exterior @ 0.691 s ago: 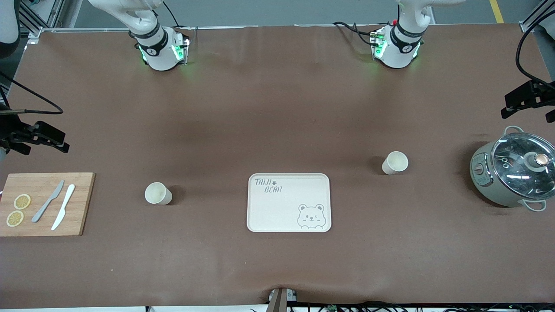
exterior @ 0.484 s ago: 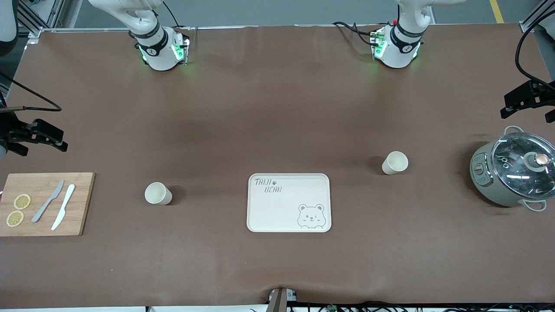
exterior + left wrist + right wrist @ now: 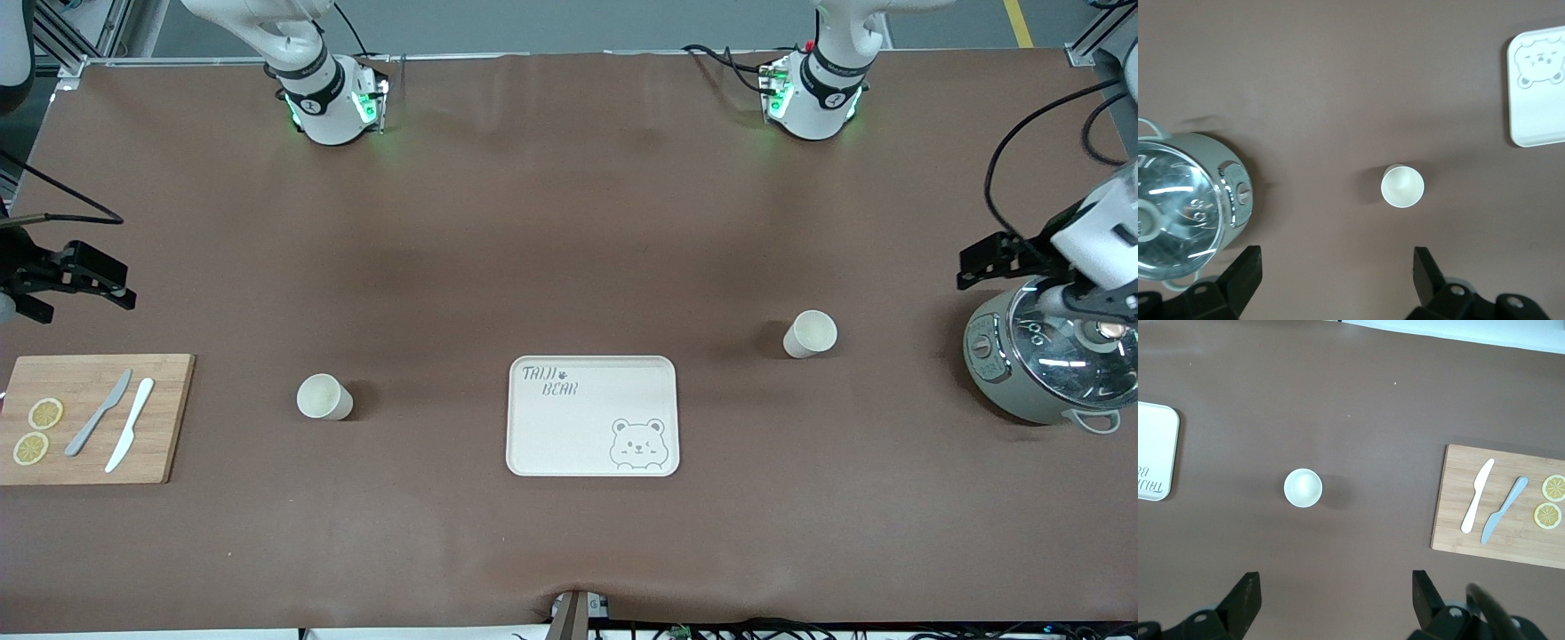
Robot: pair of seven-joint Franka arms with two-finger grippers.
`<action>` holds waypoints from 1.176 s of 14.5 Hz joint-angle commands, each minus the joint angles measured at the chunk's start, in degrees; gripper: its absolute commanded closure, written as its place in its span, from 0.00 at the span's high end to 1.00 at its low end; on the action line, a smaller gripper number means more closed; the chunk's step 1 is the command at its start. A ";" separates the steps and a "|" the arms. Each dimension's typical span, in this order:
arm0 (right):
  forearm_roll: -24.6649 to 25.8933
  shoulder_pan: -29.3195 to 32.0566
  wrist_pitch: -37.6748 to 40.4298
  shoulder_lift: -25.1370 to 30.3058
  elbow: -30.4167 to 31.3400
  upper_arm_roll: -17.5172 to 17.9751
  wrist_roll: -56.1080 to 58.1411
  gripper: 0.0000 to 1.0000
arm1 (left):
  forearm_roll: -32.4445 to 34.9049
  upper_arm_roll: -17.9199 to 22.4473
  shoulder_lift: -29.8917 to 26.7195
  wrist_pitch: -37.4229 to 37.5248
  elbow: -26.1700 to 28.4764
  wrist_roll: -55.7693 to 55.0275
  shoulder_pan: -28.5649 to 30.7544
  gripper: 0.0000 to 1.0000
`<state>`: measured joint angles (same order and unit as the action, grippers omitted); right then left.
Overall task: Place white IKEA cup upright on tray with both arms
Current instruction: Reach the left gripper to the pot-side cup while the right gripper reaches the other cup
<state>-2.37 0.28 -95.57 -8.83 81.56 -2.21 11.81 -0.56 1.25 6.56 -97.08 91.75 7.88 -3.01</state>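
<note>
The cream tray (image 3: 592,416) with "TAIJI BEAR" lettering lies flat mid-table, nothing on it. Two white cups stand upright on the brown table. One cup (image 3: 324,396) is toward the right arm's end, also in the right wrist view (image 3: 1303,488). The other cup (image 3: 810,334) is toward the left arm's end, also in the left wrist view (image 3: 1403,186). My left gripper (image 3: 997,271) (image 3: 1335,280) hangs open and empty over the pot's edge, apart from its cup. My right gripper (image 3: 78,298) (image 3: 1335,600) hangs open and empty over the table by the cutting board.
A grey-green pot (image 3: 1049,356) with a glass lid stands at the left arm's end. A wooden cutting board (image 3: 93,418) with two knives and lemon slices lies at the right arm's end. The tray's edge shows in both wrist views (image 3: 1538,93) (image 3: 1155,453).
My left gripper has come in from the table's end to over the pot, closer to its cup. My right gripper has barely shifted. Cups and tray have not moved.
</note>
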 commanded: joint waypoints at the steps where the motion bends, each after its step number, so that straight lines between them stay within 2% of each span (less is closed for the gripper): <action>1: -0.71 1.12 -1.54 0.39 0.00 0.01 1.02 1.00 | 0.30 -0.64 -2.69 -5.64 7.37 0.73 0.81 1.00; 8: -0.71 1.13 -3.74 -0.75 0.00 0.10 0.58 1.00 | 0.30 -1.87 -2.26 -20.93 22.50 -0.23 0.47 1.00; 12: -0.71 1.04 -6.28 -2.42 0.09 0.01 0.41 1.00 | 0.30 -2.13 -0.42 -35.07 31.72 -0.85 0.55 1.00; 15: -0.89 1.48 -8.30 -4.87 0.18 0.01 0.32 1.00 | 0.30 -3.00 2.83 -42.46 34.28 -2.16 0.38 1.00; 17: -0.89 1.56 -9.46 -6.02 0.36 0.10 0.49 1.00 | 0.30 -3.62 4.07 -44.24 34.55 -4.35 0.03 1.00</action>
<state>-2.40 0.75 -104.10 -13.63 82.22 -2.76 11.90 -0.56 -1.27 10.30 -139.41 125.70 6.00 -2.93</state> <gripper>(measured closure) 0.000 0.000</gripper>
